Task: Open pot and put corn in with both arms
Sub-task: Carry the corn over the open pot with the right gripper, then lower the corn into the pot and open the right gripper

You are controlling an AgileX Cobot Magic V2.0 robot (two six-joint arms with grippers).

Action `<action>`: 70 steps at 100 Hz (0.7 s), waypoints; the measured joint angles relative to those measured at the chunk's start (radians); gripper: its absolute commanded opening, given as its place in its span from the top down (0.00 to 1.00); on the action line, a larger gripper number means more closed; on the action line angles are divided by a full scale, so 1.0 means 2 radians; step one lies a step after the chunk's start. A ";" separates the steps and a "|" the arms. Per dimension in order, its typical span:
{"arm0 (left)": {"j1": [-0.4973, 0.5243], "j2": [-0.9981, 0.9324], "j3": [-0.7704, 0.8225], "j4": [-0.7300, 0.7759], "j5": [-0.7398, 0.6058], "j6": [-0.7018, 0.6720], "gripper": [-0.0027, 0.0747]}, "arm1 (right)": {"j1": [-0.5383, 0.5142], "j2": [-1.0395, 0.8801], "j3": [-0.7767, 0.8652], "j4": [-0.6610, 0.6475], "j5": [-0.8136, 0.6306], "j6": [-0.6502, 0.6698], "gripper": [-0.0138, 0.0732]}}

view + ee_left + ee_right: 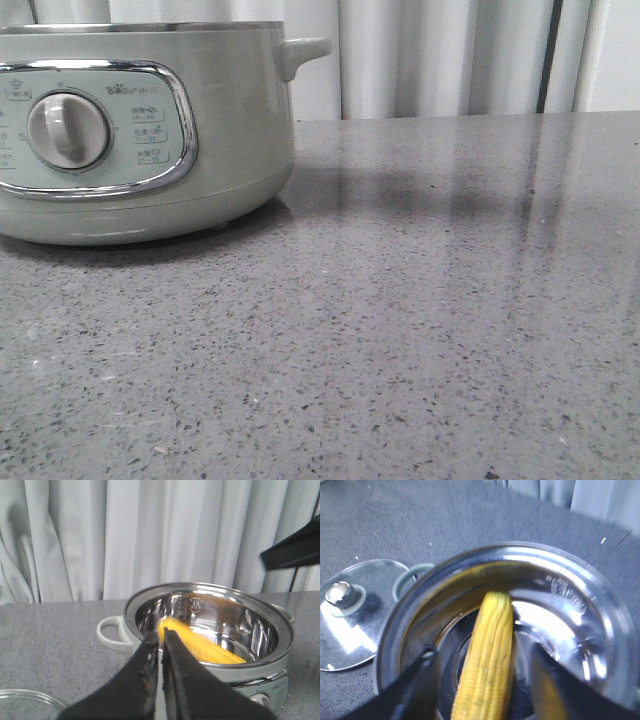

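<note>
The pot (120, 130) stands at the table's back left, pale grey-green with a dial panel; no gripper shows in the front view. In the left wrist view the pot (260, 672) is open, and the yellow corn (200, 647) lies slanted inside its shiny steel bowl. My left gripper (161, 635) is shut and empty, just outside the pot's rim. In the right wrist view my right gripper (482, 655) is open above the pot (600, 605). The corn (487, 660) rests in the bowl between the spread fingers, not gripped.
The glass lid (350, 615) with its metal knob lies flat on the grey speckled table beside the pot; its edge also shows in the left wrist view (25, 705). The right arm (295, 550) hangs over the pot. White curtains close the back.
</note>
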 measured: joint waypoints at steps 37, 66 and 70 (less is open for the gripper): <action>0.000 -0.054 0.002 -0.031 0.075 0.113 0.99 | 0.003 -0.274 0.210 -0.142 -0.013 0.000 0.91; 0.000 -0.057 0.045 -0.043 0.066 0.123 0.99 | 0.003 -0.520 0.483 -0.203 -0.131 0.000 0.91; 0.000 -0.057 0.049 -0.044 0.059 0.123 0.99 | 0.003 -0.555 0.507 -0.212 -0.141 0.000 0.91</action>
